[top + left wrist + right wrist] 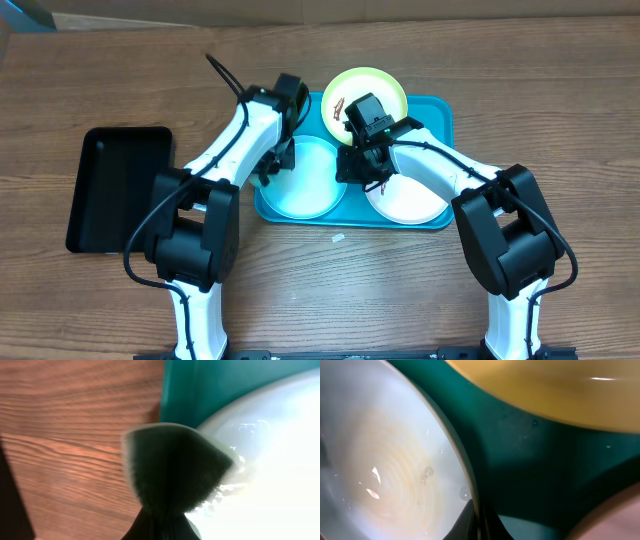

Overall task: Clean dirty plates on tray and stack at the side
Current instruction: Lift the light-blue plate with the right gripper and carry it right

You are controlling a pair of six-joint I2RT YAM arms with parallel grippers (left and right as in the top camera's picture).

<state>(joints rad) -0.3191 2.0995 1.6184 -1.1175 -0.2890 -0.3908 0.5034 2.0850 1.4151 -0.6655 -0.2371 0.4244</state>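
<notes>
The turquoise tray [440,112] holds three plates. The pale yellow-green plate [380,88] at the back has a reddish-brown smear [337,108]. The bluish-white plate [308,185] lies front left and the white plate [412,200] front right. My left gripper [270,168] is shut on a dark sponge with a pale edge [175,467], at the left rim of the bluish-white plate [270,460]. My right gripper [360,168] is shut on that plate's right rim [470,485]. The yellow-green plate [560,390] and the tray floor [520,460] show beyond it.
A smaller black tray [118,185] lies on the wooden table to the left of the turquoise tray. A small white scrap [338,238] lies on the table just in front of the turquoise tray. The right arm reaches over the tray's middle, the left arm over its left end.
</notes>
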